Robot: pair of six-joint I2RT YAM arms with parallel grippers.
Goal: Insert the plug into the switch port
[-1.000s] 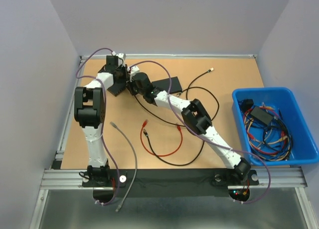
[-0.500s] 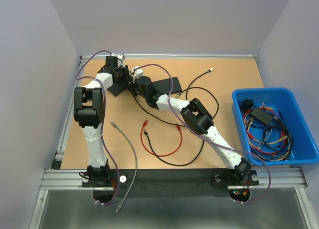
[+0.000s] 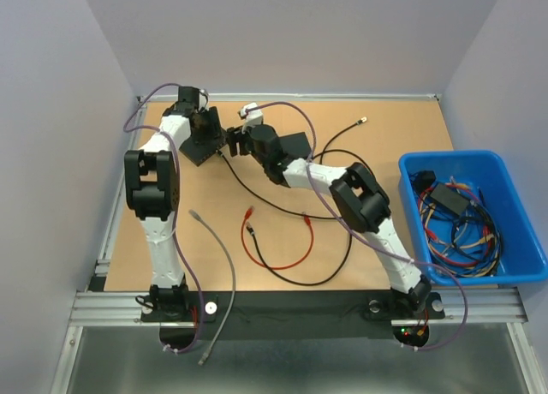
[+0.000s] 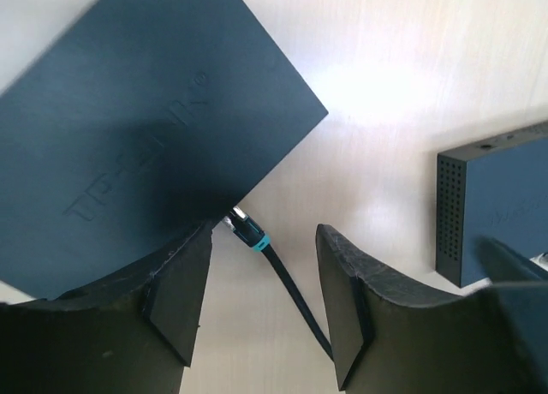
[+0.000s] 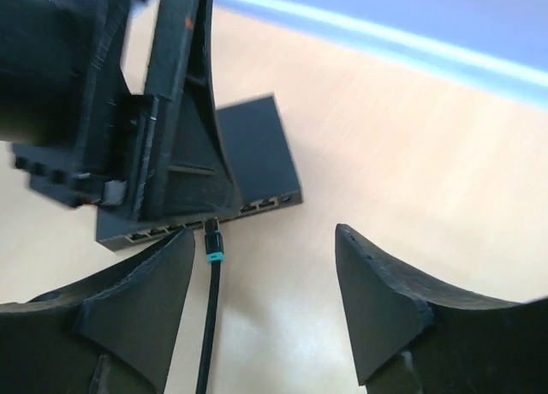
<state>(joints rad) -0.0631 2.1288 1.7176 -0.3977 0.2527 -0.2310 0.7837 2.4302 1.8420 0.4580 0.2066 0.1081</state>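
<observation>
Both claws have spread and backed off, so the left gripper (image 4: 261,325) and right gripper (image 5: 257,304) gape empty astride the cable, its plug (image 4: 248,233) lodged in the switch (image 4: 145,146) port.

Switch (image 4: 145,137) matte black, embossed lettering. Plug (image 4: 248,233) black with teal band; its cable (image 4: 291,287) black. Table (image 3: 402,128) tan wood. Bin (image 3: 454,157) at 3 o'clock blue. Red cable (image 3: 278,267) centre, grey cable (image 3: 233,278) at 7 o'clock.
</observation>
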